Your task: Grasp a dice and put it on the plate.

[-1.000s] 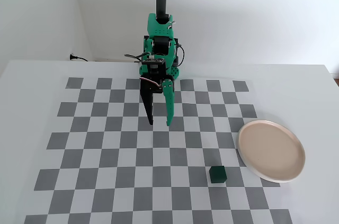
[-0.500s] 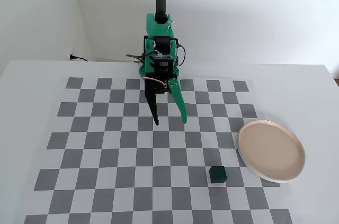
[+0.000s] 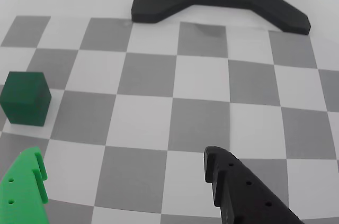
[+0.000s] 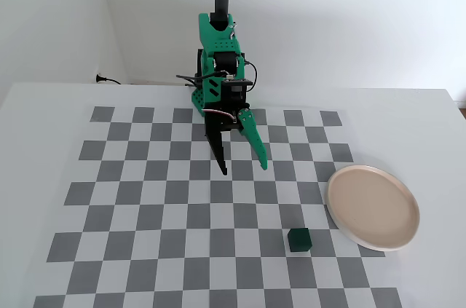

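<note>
On checkered mat, dice (image 4: 298,239) sits free, just left of plate (image 4: 373,207) in fixed view. Gripper (image 4: 243,168) hovers well behind it, jaws wide apart, empty — approach step. Next: reach forward, lower, straddle dice.

Dark green dice (image 4: 298,239) flat on checkerboard, just beside empty cream plate (image 4: 373,207).

1 dice (image 4: 298,239), 1 plate (image 4: 373,207), 1 checkered mat (image 4: 145,213).
</note>
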{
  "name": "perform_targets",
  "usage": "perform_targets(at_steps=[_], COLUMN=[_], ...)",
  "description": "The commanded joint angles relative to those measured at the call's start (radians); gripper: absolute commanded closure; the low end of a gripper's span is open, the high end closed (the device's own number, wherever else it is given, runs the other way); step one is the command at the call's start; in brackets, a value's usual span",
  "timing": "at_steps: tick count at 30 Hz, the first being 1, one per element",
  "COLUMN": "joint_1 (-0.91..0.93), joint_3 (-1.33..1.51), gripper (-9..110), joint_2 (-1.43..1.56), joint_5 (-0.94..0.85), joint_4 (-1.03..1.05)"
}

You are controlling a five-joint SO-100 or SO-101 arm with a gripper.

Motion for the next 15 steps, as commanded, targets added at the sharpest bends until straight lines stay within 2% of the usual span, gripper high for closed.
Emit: perform_targets(at_steps=[1, 15], joint_1=[-0.011, -0.066], joint_3=[-0.176, -0.491], gripper=[74, 73], joint_2=[-0.169, -0.614], joint_5=[0.006, 0.025], joint_4=[-0.063, -0.127])
